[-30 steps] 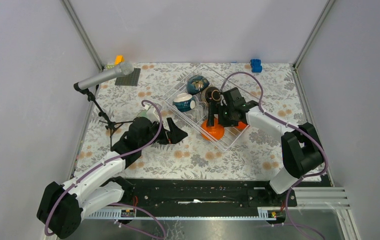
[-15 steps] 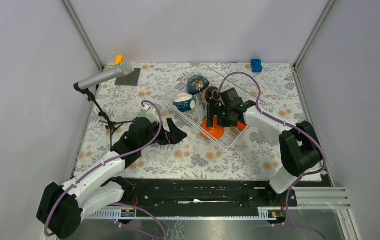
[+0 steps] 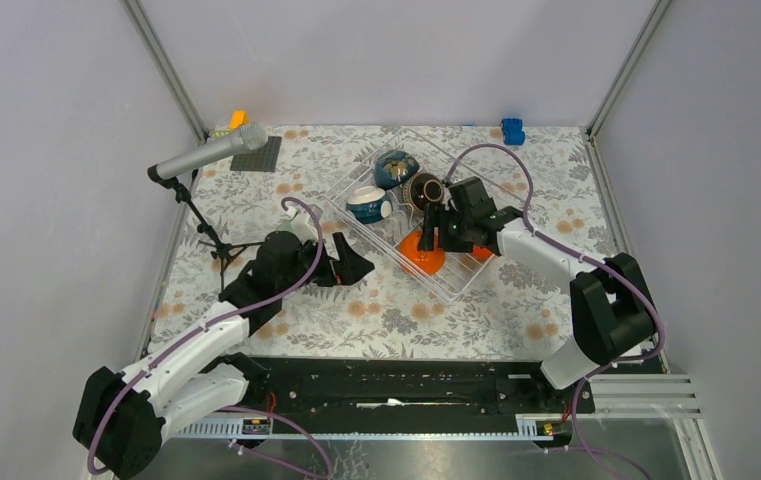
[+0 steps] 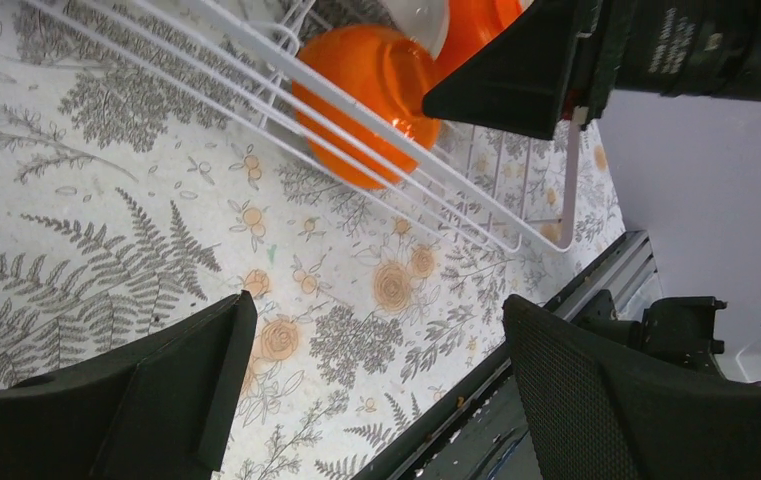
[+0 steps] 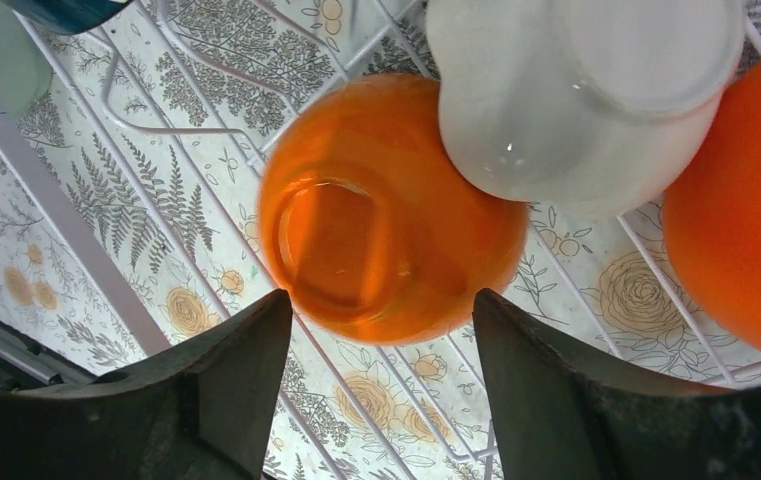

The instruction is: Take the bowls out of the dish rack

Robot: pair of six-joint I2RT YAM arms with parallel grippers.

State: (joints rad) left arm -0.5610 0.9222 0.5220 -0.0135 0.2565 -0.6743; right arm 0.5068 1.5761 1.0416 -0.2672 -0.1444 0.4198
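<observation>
The dish rack (image 3: pixel 376 238) sits mid-table, turned cornerwise. The right gripper (image 5: pixel 376 310) hangs over the rack's near corner, jaws apart above an upturned orange bowl (image 5: pixel 396 210) and clasping nothing. A white bowl (image 5: pixel 576 100) rests against that bowl, with a second orange bowl (image 5: pixel 746 200) to the right. A dark blue bowl (image 3: pixel 396 168) lies at the rack's far end. The left gripper (image 4: pixel 376 303) is spread wide and empty over the floral cloth (image 4: pixel 106 230), just left of the rack.

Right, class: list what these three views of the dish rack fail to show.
- Top view: the right end effector covers part of the orange bowl.
- Right wrist view: a second orange bowl is cut by the right edge.
- Left wrist view: the white bowl is cut by the top edge.
</observation>
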